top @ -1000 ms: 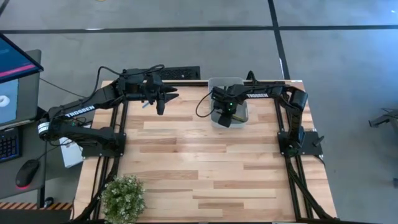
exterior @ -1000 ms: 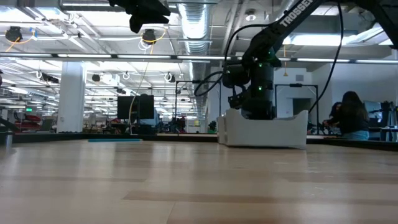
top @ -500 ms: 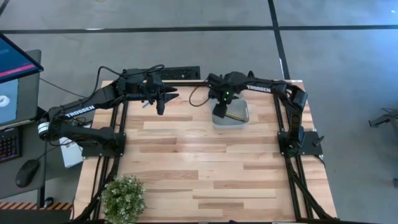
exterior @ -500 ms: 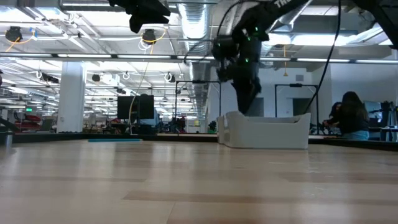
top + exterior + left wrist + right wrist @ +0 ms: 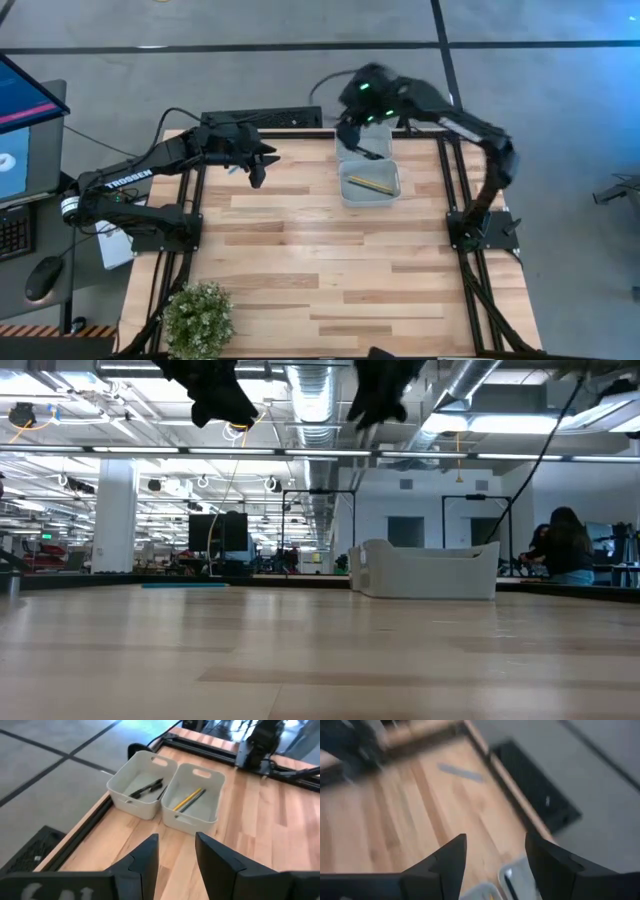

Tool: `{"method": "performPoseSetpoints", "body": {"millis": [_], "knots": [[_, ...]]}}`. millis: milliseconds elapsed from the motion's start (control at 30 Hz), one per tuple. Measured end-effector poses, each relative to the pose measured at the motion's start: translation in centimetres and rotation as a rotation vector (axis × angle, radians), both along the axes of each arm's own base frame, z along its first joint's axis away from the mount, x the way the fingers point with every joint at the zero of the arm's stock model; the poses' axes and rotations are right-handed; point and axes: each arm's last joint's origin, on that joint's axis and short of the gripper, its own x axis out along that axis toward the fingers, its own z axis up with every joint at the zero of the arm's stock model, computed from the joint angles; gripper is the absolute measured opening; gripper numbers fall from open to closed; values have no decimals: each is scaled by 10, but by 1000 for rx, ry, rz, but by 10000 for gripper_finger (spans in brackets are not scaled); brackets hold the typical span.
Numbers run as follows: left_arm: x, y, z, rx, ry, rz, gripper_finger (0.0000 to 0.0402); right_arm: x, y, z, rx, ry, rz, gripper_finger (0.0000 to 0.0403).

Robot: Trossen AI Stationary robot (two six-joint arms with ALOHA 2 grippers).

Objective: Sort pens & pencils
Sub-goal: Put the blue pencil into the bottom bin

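Observation:
Two white bins stand side by side at the table's far edge. The farther bin (image 5: 142,785) holds the black pens (image 5: 147,787). The nearer bin (image 5: 195,795) holds the pencils (image 5: 189,800), one yellow and one darker, lying flat on its floor; the yellow one (image 5: 368,183) also shows from above. My right gripper (image 5: 355,135) hangs open high above the farther bin, with nothing between its fingers (image 5: 495,862). My left gripper (image 5: 258,170) hovers open and empty (image 5: 176,855) at the far left, facing the bins.
A potted plant (image 5: 198,318) stands at the near left corner. A black box-shaped device (image 5: 275,118) lies beyond the far edge. The bare wooden top (image 5: 330,260) stretches from the bins toward the near edge. A person sits in the room beyond (image 5: 565,545).
My right gripper has risen out of the nearer bin, high above the table and a little toward the far edge, tipping up from pointing down. The yellow pencil now shows lying in that bin. My left gripper has tipped downward a little where it hangs.

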Motion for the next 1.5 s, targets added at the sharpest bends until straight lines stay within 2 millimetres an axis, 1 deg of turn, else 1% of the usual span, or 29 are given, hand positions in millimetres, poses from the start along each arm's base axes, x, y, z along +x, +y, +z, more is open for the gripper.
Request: {"method": "performPoseSetpoints", "body": {"millis": [67, 133, 267, 400, 567, 667, 800, 933, 1000, 1167, 1267, 1400, 1500], "knots": [[0, 0, 0, 1, 5, 8, 120, -18, 6, 24, -28, -83, 4, 224], [0, 0, 0, -1, 4, 13, 125, -34, 12, 42, -60, -143, -1, 224], [-1, 1, 0, 18, 13, 35, 147, -60, 27, 67, -102, -216, -1, 225], [-1, 2, 0, 78, 40, 55, 167, -80, 39, 82, -129, -264, 3, 225], [-3, 5, 0, 95, 52, 154, 179, -104, 51, 86, -160, -276, 10, 225], [-3, 5, -1, 94, 53, 169, 192, -116, 55, 84, -172, -294, 4, 225], [-3, 5, -1, 111, 63, 156, 227, -128, 62, 77, -182, -340, -9, 225], [-6, 6, -4, 111, 111, 159, 261, -137, 67, 61, -159, -378, -33, 225], [-8, 11, -8, 52, 123, 209, 271, -141, 69, 50, -140, -389, -48, 225], [-16, 33, -32, -123, 274, 374, 279, -141, 72, 22, -97, -437, -72, 225], [-18, 46, -46, -205, 356, 407, 279, -138, 72, 9, -79, -450, -77, 225], [-16, 62, -63, -287, 420, 423, 279, -134, 70, -2, -44, -445, -98, 225], [-11, 76, -73, -335, 474, 460, 279, -127, 70, -6, -30, -429, -85, 225]]}}
